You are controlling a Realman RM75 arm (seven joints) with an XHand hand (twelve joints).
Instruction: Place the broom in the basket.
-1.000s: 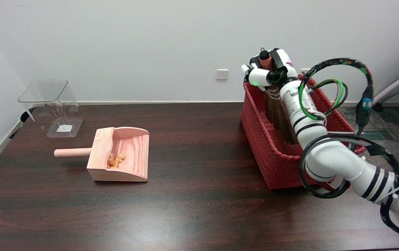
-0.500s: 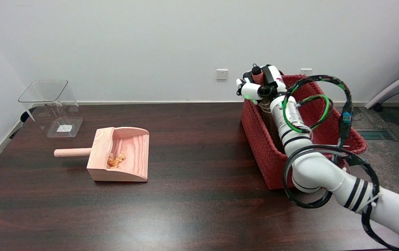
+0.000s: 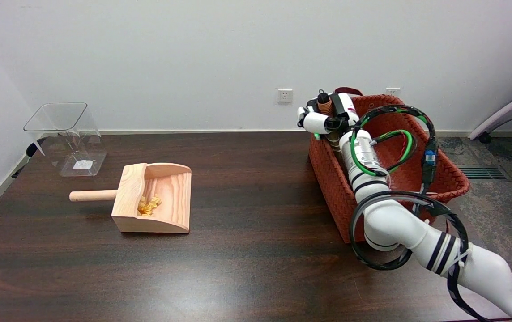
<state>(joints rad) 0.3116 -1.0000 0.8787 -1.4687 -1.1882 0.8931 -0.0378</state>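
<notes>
Fingers (image 3: 312, 120) of the right hand (image 3: 327, 117) wrap the wound top of the broom (image 3: 325, 106) handle, clamping it above the far left corner of the red woven basket (image 3: 332, 179). The broom points down into the basket, though the forearm hides its bristles, so whether they touch the bottom is unclear. The basket stands at the table (image 3: 238, 250)'s right edge. A wooden dustpan (image 3: 153, 199) holding crumbs lies left of centre, a clear plastic bin (image 3: 66, 136) at the far left corner.

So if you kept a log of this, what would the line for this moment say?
step: lowering broom into basket | right hand: holds broom handle | bristles: hidden in basket | released: no
</notes>
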